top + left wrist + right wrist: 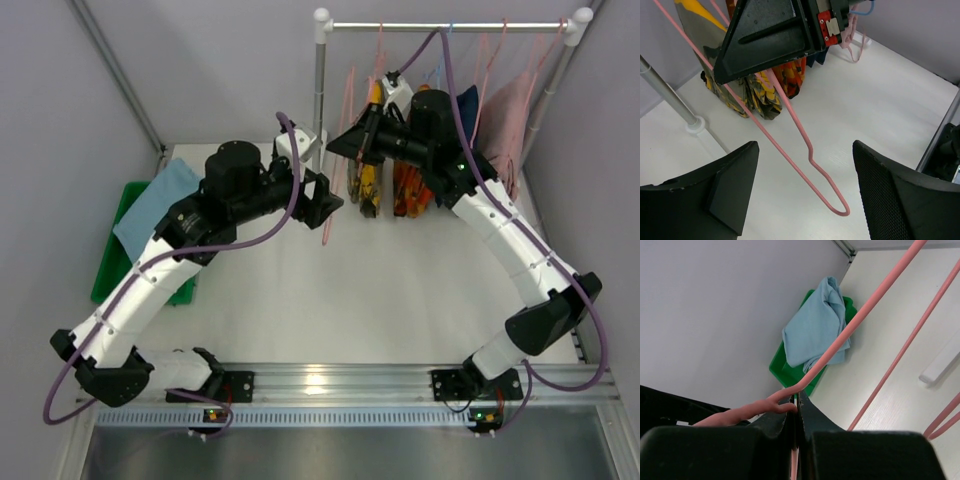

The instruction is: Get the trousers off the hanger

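The light blue trousers [155,203] lie draped over a green bin [110,275] at the left; they also show in the right wrist view [815,322]. The yellow-and-black trousers [366,188] hang from the rack, and show in the left wrist view [757,95]. My right gripper [347,146] is shut on the wire of a bare pink hanger [840,342]. That hanger [805,142] hangs slanted with no cloth on it. My left gripper [805,147] is open, a finger on either side of the hanger's lower corner without touching it.
The orange-red patterned pair [410,192], a navy pair [466,104] and a pink cloth [510,125] hang on the rack [450,25]. The rack's left pole [670,97] stands just behind my left gripper. More pink hangers [350,95] hang there.
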`<move>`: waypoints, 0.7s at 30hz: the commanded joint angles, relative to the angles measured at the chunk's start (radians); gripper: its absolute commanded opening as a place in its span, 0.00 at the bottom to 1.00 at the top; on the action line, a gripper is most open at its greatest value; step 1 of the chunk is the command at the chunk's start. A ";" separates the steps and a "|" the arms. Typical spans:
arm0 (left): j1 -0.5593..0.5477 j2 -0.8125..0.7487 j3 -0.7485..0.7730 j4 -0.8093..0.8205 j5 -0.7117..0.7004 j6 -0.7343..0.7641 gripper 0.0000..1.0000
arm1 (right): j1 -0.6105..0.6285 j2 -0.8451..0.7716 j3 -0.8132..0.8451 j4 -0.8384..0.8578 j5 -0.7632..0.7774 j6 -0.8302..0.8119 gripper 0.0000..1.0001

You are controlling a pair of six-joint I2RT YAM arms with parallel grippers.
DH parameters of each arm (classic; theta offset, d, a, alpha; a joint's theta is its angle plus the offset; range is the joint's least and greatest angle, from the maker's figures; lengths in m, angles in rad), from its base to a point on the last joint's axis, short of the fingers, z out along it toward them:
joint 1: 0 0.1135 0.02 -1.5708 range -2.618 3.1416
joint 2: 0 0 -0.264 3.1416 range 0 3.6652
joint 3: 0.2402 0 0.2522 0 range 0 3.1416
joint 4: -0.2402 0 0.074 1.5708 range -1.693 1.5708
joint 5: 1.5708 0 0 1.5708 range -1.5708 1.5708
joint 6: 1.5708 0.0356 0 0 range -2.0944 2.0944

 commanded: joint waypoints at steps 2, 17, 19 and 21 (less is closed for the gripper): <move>-0.027 0.040 0.049 0.023 -0.135 -0.069 0.78 | 0.015 -0.018 0.008 0.046 0.031 0.014 0.00; -0.057 0.131 0.097 0.029 -0.319 -0.097 0.30 | 0.031 -0.015 0.015 0.051 0.031 0.042 0.00; -0.057 0.120 0.093 0.034 -0.308 -0.107 0.15 | 0.031 -0.014 0.015 0.051 0.030 0.040 0.00; -0.057 0.105 0.089 0.038 -0.316 -0.133 0.00 | 0.031 -0.011 0.015 0.055 0.025 0.039 0.00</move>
